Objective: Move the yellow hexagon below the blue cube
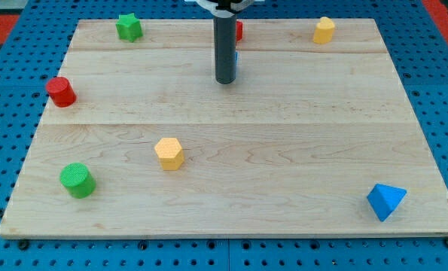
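Note:
The yellow hexagon [169, 153] lies on the wooden board [284, 150], left of centre in the lower half. The blue cube [236, 62] is almost wholly hidden behind my rod near the view's top centre; only a thin blue sliver shows at the rod's right side. My tip [225, 80] rests on the board right in front of that cube, well above and to the right of the yellow hexagon.
A green star [129, 27] sits at top left, a red block [239, 31] behind the rod, a yellow block [324, 30] at top right. A red cylinder [60, 91] is at the left edge, a green cylinder [77, 181] at bottom left, a blue triangular block [385, 201] at bottom right.

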Available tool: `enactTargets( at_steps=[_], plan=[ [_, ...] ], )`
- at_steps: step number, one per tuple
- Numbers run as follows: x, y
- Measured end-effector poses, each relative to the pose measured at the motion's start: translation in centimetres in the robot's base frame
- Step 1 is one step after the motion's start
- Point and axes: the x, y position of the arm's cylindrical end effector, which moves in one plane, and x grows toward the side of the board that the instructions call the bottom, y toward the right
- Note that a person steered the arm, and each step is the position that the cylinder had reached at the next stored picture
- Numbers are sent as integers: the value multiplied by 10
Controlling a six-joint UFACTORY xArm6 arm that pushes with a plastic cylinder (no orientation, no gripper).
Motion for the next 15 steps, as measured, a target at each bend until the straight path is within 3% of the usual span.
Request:
enactTargets(
  at_steps=[1,2,3,4,6,7,8,9,11,13,14,15],
  plan=[
    [55,10],
    [136,26],
    [188,4],
    [182,-52],
    [126,-89],
    [180,-97],
    [157,-144],
    [131,-144],
    [95,-90],
    [83,-37],
    [91,-106],
    [68,-113]
  ],
)
